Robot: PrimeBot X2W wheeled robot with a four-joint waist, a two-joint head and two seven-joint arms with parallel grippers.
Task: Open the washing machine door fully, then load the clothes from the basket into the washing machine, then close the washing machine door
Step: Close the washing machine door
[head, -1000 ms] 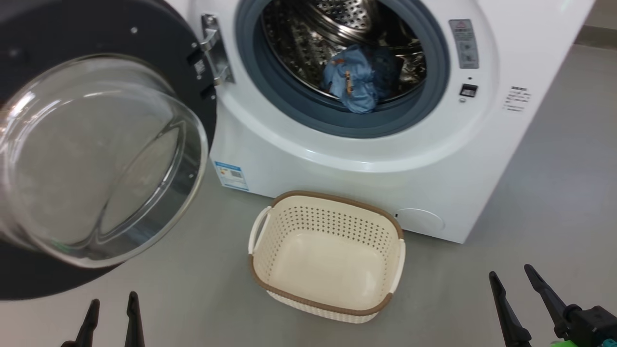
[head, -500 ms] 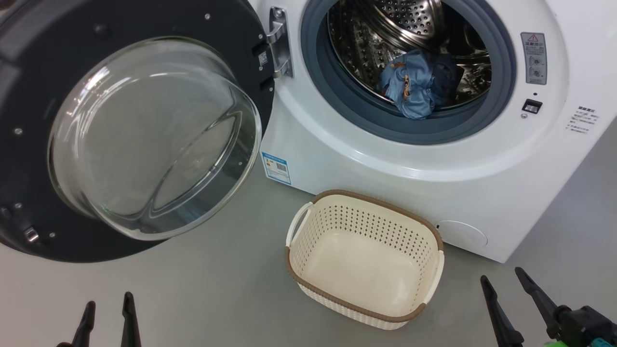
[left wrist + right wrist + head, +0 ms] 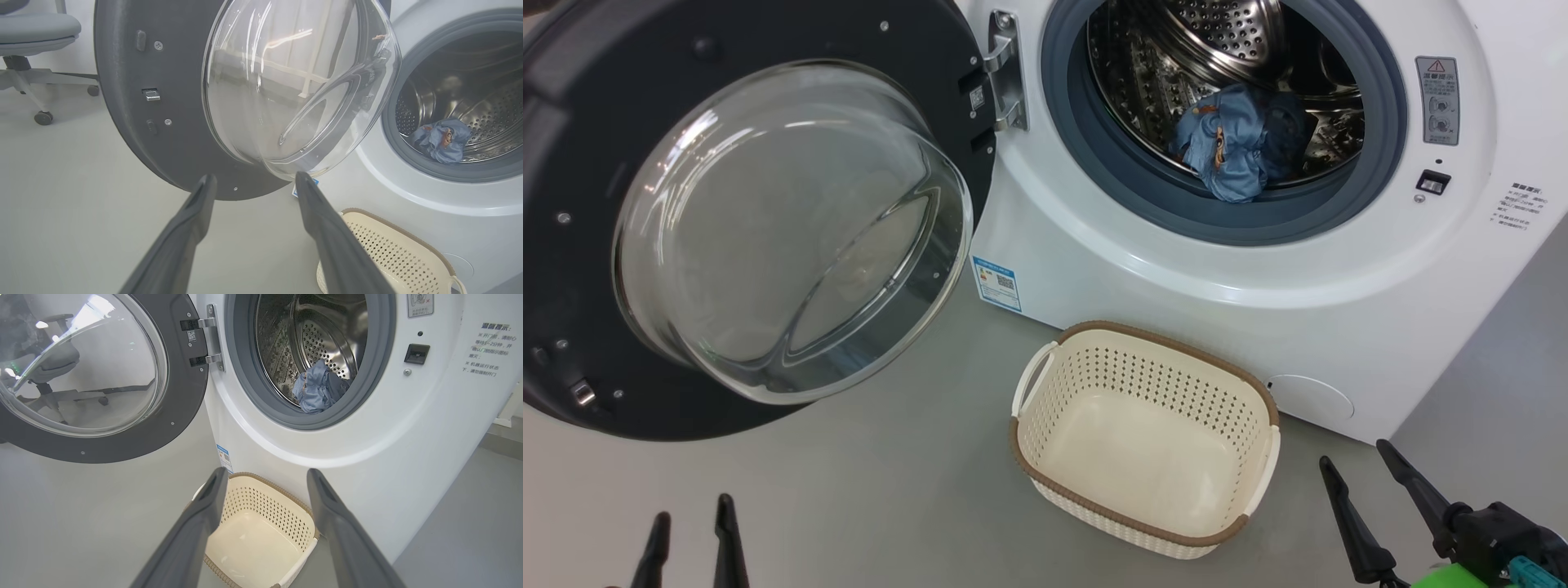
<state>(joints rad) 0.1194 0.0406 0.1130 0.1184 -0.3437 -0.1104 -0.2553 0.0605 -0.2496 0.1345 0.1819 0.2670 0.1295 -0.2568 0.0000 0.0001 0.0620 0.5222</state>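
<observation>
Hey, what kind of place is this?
Probably a lab or office test area set up for laundry, rather than a home: a white front-loading washing machine stands on a plain grey floor, and a wheeled office chair sits beyond the open door.

On the washing machine (image 3: 367, 428), at 3 o'clock from the drum (image 3: 322, 339), a Chinese notice (image 3: 488, 349) headed "温馨提示" mentions "1-2分钟". At 2 o'clock, a grey sticker (image 3: 1437, 100) bears a red warning triangle. At 8 o'clock, a blue label (image 3: 996, 283) carries a QR code with print too small to read. The door (image 3: 179, 404) has a QR tag (image 3: 191, 336) beside the hinge (image 3: 213, 339).
</observation>
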